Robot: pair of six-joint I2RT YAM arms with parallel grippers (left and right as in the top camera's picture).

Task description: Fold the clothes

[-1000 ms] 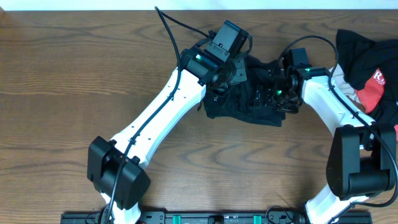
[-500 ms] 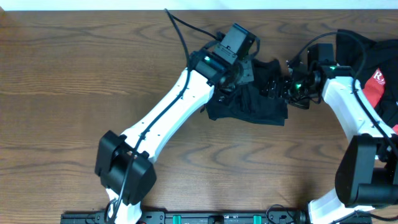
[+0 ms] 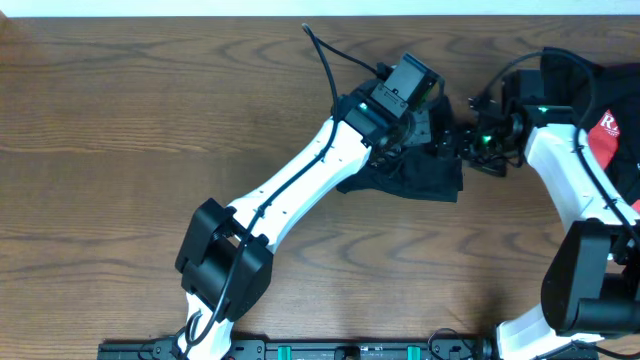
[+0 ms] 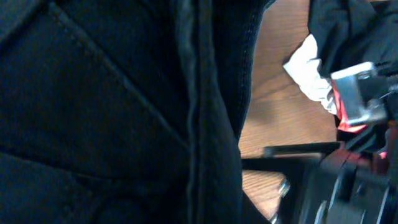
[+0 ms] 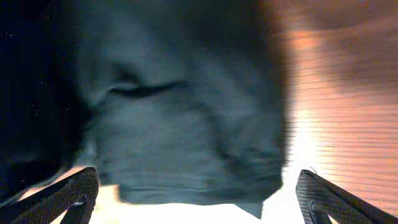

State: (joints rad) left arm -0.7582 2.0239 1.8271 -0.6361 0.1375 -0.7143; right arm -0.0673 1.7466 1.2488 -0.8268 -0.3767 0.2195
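The clothes (image 3: 415,178) are a bunched black garment at the back middle of the table. Their upper part rises to my left gripper (image 3: 424,112), which sits under its wrist camera. In the left wrist view black fabric (image 4: 112,112) with a vertical seam fills about the left two-thirds of the frame and hides the fingers, so the gripper reads as shut on it. My right gripper (image 3: 463,143) is just right of the bundle. In the right wrist view it (image 5: 198,200) stands wide open. A hem of the clothes (image 5: 186,137) hangs between and ahead of its fingertips (image 5: 78,193), touching neither.
A black-and-red garment with white lettering (image 3: 605,110) is heaped at the back right corner, behind the right arm. A small pale cloth (image 4: 309,70) lies beside it. Bare wooden table (image 3: 150,150) stretches left and in front.
My left arm has swung to the right, carrying the top of the clothes with it. The right gripper has drawn back to the right and stays open.
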